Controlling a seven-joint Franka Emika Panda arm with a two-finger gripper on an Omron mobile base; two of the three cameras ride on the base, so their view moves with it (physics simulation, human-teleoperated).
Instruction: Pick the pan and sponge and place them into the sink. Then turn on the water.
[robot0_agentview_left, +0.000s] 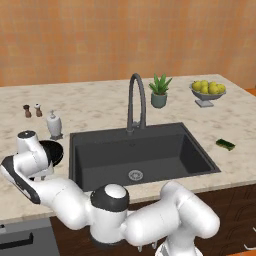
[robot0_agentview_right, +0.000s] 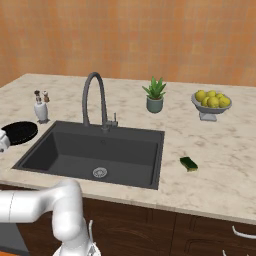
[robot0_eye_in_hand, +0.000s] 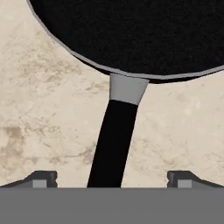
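Now the wide-open pincer (robot0_eye_in_hand: 111, 179) straddles the pan (robot0_eye_in_hand: 131, 35) handle.

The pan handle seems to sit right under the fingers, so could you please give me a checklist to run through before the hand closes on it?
1. Gripper open, fingers wide apart: ok.
2. Pan handle runs between the two fingers: ok.
3. Fingers low enough to touch the handle: cannot tell.
4. Pan rests flat on the counter, left of the sink: ok.
5. Sink basin free to take the pan, nothing but the drain in it: ok.
6. Faucet off, no stream running: ok.
7. Sponge lies on the counter right of the sink, out of the way: ok.
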